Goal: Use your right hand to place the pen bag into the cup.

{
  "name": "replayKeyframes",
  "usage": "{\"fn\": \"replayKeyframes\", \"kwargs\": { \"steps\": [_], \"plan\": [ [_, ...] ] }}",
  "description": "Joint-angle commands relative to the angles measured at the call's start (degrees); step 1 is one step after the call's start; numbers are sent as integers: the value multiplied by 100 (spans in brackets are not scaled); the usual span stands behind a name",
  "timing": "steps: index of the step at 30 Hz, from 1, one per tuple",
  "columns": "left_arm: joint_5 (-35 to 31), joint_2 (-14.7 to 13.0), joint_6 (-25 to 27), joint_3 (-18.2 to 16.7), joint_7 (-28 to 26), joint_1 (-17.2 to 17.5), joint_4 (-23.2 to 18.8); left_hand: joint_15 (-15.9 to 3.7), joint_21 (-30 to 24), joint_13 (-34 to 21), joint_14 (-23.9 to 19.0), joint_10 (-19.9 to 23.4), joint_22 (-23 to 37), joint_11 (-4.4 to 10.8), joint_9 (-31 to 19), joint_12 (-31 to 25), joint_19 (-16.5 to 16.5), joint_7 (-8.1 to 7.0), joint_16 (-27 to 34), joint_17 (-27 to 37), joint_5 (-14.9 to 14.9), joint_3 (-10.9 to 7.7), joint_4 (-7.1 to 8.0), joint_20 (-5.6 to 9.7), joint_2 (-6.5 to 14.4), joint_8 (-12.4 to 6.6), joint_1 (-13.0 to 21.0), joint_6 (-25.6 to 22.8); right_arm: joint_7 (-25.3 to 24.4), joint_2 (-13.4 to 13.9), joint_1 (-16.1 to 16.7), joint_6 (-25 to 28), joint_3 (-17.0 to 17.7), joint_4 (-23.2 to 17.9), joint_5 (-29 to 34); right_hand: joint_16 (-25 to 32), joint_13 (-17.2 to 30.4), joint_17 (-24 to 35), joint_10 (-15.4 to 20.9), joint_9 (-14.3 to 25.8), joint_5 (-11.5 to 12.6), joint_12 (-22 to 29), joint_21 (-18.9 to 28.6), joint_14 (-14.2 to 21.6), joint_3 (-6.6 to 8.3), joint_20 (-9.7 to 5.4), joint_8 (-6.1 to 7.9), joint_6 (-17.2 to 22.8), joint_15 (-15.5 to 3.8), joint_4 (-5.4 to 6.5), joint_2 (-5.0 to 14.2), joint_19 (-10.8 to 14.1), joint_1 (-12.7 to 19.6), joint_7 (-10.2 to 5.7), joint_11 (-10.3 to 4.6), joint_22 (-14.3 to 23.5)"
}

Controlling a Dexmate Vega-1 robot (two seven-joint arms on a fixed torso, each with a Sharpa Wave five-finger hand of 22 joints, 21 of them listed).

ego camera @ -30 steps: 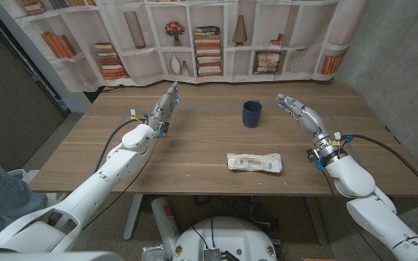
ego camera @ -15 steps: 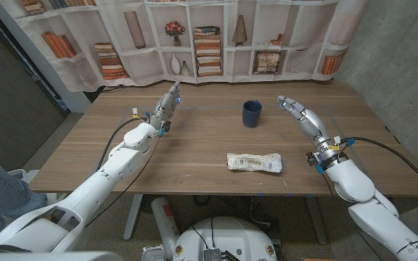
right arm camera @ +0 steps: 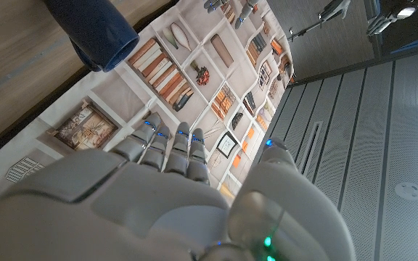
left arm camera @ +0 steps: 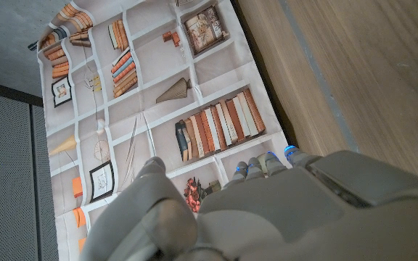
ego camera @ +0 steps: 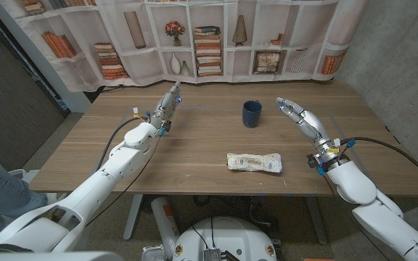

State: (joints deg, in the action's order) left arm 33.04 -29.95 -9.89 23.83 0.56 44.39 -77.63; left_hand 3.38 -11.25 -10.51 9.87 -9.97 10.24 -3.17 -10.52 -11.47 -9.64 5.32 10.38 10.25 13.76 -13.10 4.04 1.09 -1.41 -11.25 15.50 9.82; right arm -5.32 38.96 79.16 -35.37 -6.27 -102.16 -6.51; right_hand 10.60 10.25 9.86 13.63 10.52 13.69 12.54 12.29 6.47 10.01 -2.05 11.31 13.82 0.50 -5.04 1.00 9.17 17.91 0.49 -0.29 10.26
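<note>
Right hand: right hand [ego camera: 300, 118] hangs in the right middle of the head view, above the wooden table [ego camera: 194, 156], fingers spread and holding nothing; the right wrist view shows the same outstretched fingers [right arm camera: 173, 148] with nothing between them.
Change: over the last second this hand has slid a little lower and rightward in the head view, its fingers tipping slightly toward the middle; a small adjustment, not yet a reach.
Left hand: left hand [ego camera: 167, 106] stands on edge at the upper left of centre, fingers straight and empty, unmoved.
Pen bag: pen bag [ego camera: 255, 162] lies flat, lengthwise, just right of centre in the lower half of the head view, well apart from both hands and untouched.
Cup: dark blue cup [ego camera: 251, 114] stands upright in the upper middle, beyond the bag, near the right hand's fingertips but not touching them.
Meaning: judged from this, the task has barely begun; the right hand must next descend toward the bag and close on it.
Backdrop: printed bookshelf curtain [ego camera: 209, 40] hangs along the top.
</note>
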Motion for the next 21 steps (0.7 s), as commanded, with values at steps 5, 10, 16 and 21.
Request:
{"fn": "replayKeyframes", "kwargs": {
  "steps": [5, 10, 16, 21],
  "plan": [
    [-52, -61, 100, 5, -122, 84, -239, -40, -29, -19, 442, -73, 25, 28, -30, -25, -704, -20, 34, 14, -16, 25, 8, -39, -17, -11, 75, 3, -342, 423, 123, 19, -63, -160, 393, -5, 16, 19, 16, 18, -7, -23, -16, 70, 33, -142, 6, 24, -29, -60, -22, 81, 91, -66, -38, 11],
    [-54, -47, 87, 6, -134, 102, -245, -40, -27, -19, 441, -73, 25, 30, -30, -25, -711, -21, 34, 14, -19, 29, 7, -44, -14, -11, 77, 3, -523, 543, 231, 40, -28, -259, 545, -1, 16, 19, 21, 18, -6, -24, -16, 87, 36, -145, 7, 33, -47, -79, -28, 99, 114, -69, -48, 11],
    [-74, -32, 79, 28, -133, 103, -245, -41, -27, -19, 441, -74, 25, 31, -30, -25, -711, -21, 34, 14, -22, 33, 7, -70, -11, -10, 80, 4, -722, 664, 309, 44, -23, -329, 732, 8, 16, 19, 35, 18, -4, -22, -6, 126, 40, -159, 7, 39, -77, -105, -39, 148, 144, -84, -67, 10],
    [-88, -31, 95, 42, -140, 108, -266, -43, -27, -19, 440, -72, 25, 31, -30, -25, -714, -22, 34, 14, -24, 36, 7, -75, -8, -10, 82, 3, -864, 773, 319, 79, -62, -375, 876, 10, 16, 19, 46, 18, -3, -20, -3, 140, 42, -167, 8, 44, -81, -118, -45, 169, 160, -90, -71, 10]
  ]
}}
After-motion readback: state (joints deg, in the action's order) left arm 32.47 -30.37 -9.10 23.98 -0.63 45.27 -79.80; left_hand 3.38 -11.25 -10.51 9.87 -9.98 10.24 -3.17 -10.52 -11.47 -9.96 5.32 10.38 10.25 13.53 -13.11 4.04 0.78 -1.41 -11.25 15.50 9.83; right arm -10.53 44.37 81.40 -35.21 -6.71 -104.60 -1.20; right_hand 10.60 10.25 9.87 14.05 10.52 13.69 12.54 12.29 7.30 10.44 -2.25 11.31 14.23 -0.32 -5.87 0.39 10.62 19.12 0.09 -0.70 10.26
